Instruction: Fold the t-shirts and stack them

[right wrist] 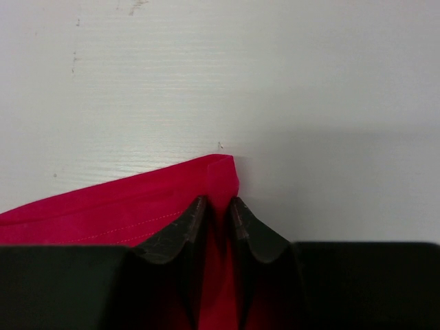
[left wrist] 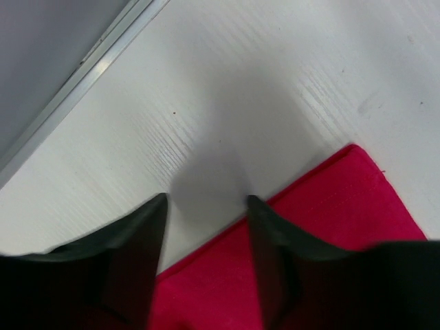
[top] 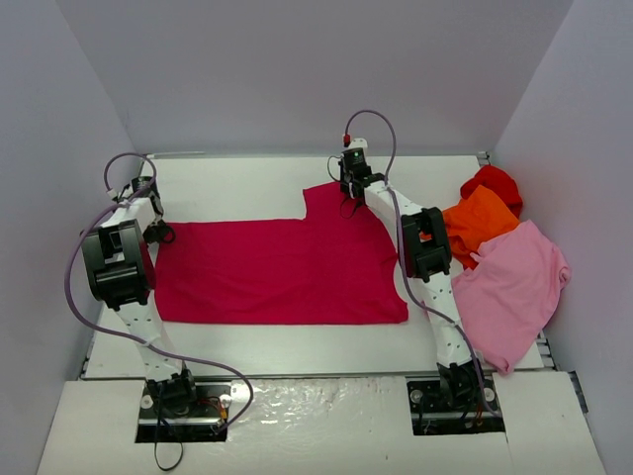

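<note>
Your right gripper [right wrist: 214, 206] is pinched almost closed on a corner of the raspberry-red t-shirt [top: 277, 272], with a narrow ridge of cloth caught between its fingers [right wrist: 184, 230] and the folded hem just beyond the tips. From above, you can see that this corner belongs to the flap of cloth jutting out from the shirt's far edge, right of centre. Your left gripper [left wrist: 206, 206] stands with its jaws partly apart and nothing clamped between them. It sits at the shirt's far left corner. Through its wrist camera you see bare table [top: 237, 183] in the gap between the tips, with the shirt's edge running across lower down and one finger [left wrist: 271, 254] over the cloth. The shirt itself lies spread flat across the middle of the table, long side running left to right. Off to the right you have the other shirts in a loose heap: the bright red t-shirt [top: 492, 183] farthest away, the orange t-shirt [top: 480, 223] against it, and the pale pink t-shirt [top: 509, 287] nearest, overlapping the orange one's near edge and reaching the table's right edge.
</note>
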Motion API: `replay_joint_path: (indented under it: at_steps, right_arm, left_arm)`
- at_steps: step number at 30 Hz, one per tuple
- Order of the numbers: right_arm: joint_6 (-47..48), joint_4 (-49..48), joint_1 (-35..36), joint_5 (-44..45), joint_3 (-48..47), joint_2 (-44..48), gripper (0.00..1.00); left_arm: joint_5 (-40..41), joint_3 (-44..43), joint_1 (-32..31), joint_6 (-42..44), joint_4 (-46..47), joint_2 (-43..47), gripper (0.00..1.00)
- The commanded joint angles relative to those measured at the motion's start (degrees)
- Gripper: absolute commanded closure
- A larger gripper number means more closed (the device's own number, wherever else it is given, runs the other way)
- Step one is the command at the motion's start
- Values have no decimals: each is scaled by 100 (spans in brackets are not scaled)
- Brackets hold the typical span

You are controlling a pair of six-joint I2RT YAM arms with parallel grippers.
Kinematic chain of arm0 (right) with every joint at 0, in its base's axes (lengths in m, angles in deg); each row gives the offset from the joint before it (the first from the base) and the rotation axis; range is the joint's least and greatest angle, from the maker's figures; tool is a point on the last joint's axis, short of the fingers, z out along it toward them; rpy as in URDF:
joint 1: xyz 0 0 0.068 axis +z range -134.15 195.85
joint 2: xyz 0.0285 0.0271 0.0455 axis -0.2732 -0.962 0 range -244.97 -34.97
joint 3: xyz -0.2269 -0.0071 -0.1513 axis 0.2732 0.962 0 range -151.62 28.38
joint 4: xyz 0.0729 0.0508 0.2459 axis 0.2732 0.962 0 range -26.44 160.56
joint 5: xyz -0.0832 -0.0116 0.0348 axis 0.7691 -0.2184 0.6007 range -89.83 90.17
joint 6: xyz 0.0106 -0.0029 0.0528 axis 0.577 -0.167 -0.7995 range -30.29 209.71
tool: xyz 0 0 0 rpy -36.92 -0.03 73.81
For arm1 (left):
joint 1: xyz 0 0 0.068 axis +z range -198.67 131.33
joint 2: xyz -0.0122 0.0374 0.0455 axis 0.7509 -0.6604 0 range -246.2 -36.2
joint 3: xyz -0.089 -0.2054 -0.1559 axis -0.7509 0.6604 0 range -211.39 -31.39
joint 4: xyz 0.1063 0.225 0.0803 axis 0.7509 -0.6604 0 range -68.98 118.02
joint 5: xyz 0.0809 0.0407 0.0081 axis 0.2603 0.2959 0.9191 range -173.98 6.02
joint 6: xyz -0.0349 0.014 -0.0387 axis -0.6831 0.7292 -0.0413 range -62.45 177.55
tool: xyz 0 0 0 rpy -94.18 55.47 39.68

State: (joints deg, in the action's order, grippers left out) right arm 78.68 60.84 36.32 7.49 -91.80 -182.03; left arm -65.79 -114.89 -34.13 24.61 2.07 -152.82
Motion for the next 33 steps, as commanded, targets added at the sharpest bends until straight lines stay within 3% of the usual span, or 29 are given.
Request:
replay_joint_path:
  at_steps: [1, 4, 13, 16, 19, 22, 28, 33]
  right_arm:
    - [84, 369, -139, 131, 214, 239, 82]
    - [58, 360, -139, 69, 206, 213, 82]
    - [-4, 332, -139, -20, 295, 195, 83]
    - [-21, 329, -139, -42, 320, 204, 83]
    - [-36, 325, -139, -64, 329, 201, 83]
    - [-39, 328, -139, -83, 337, 221, 83]
    - [-13, 332, -139, -64, 381, 273, 83]
    - [-11, 324, -156, -21, 366, 250, 83]
  left_arm:
    - [30, -376, 58, 87, -41, 9, 40]
    - [-17, -412, 58, 52, -50, 16, 32]
    - [165, -612, 58, -12, -87, 225, 30]
    - [26, -407, 58, -41, 334, 536, 29]
    - [-287, -516, 73, -25, 386, 424, 27]
    - [-644, -1185, 158, 72, 41, -12, 27]
    - [-2119, -1580, 506, -165, 219, -651, 29]
    - [-2477, -1962, 637, -73, -13, -856, 31]
